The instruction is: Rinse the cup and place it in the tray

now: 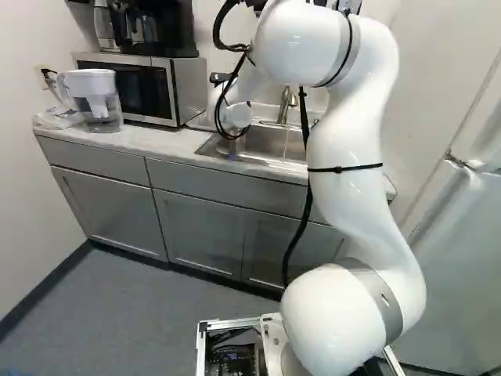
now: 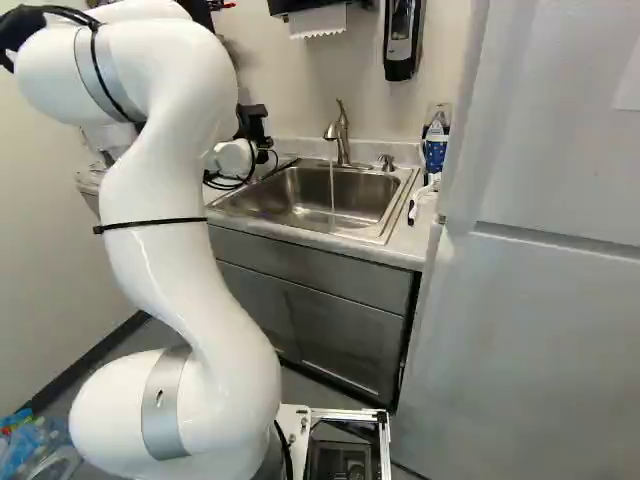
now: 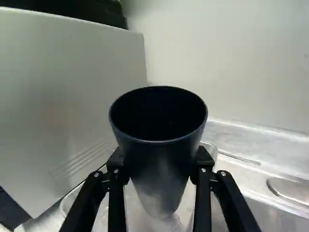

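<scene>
In the wrist view, the dark blue cup (image 3: 159, 159) stands mouth up between the fingers of my gripper (image 3: 161, 169), which is shut on it from both sides. Beneath and behind the cup shows a clear tray (image 3: 68, 205) on the counter, its middle covered by cup and fingers. Whether the cup's base touches the tray I cannot tell. Both base views hide the cup behind the arm's wrist. A thin stream of water falls from the faucet (image 2: 342, 132) into the sink (image 2: 285, 200).
The microwave (image 1: 168, 86) stands close beside the gripper, with a coffee maker (image 1: 160, 27) on top. A water pitcher (image 1: 98, 102) sits at the counter's far left end. Right of the sink are a blue bottle (image 2: 435, 145) and the fridge (image 2: 530, 330). A wall rises behind the counter.
</scene>
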You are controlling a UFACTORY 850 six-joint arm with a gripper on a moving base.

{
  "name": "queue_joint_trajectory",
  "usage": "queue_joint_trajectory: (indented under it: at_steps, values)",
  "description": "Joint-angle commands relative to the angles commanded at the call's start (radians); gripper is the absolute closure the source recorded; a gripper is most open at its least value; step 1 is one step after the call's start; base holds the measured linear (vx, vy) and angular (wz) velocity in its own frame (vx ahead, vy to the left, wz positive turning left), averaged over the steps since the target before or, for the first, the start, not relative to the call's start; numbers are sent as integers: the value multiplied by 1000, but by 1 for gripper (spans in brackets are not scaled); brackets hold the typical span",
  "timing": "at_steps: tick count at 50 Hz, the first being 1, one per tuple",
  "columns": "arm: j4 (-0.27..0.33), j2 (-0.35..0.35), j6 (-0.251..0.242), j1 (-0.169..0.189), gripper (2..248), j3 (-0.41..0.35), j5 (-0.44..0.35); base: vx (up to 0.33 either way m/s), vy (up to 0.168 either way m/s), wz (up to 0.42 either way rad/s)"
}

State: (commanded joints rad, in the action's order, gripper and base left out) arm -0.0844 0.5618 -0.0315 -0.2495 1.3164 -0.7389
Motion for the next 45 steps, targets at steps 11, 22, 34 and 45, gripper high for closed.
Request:
queue_joint_trajectory:
  at_steps: [11,22,34,45]
  values:
    - [0,72,0,-3,125,69,0,0,0,0]
    - [0,86,0,-3,125,73,0,0,0,0]
    - [0,86,0,-3,125,73,2,0,0,0]
    - [0,86,0,-3,125,73,24,0,0,0]
